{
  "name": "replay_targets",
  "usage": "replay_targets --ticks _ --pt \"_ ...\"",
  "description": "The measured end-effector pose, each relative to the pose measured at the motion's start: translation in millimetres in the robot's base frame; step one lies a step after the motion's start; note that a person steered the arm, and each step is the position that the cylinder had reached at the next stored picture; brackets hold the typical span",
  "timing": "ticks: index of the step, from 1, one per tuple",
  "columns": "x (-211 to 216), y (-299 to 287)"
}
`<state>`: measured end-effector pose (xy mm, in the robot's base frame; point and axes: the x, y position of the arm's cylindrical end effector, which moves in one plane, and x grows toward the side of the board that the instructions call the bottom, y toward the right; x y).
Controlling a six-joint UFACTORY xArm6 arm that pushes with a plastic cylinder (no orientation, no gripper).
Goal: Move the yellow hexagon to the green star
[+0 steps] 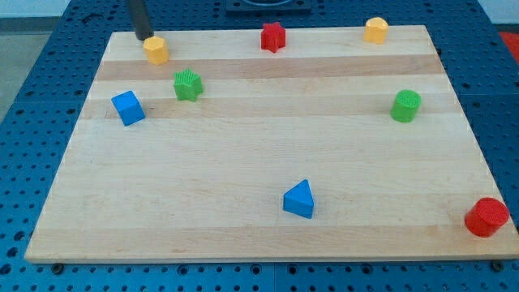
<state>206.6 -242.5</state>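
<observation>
Though small, yellow hexagon (156, 49) upright.

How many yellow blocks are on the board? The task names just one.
2. A yellow hexagon near the view's top left, right beside my tip, and another yellow block at the top right. None looks hidden.

Bright, even light (soft shadows), sharp.
</observation>
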Motion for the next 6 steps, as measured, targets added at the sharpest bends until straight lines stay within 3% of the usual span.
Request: replay_targets --ticks 1,2,4,6 --pt "36 -12" --pt "40 -14" --pt "40 33" --pt "25 19"
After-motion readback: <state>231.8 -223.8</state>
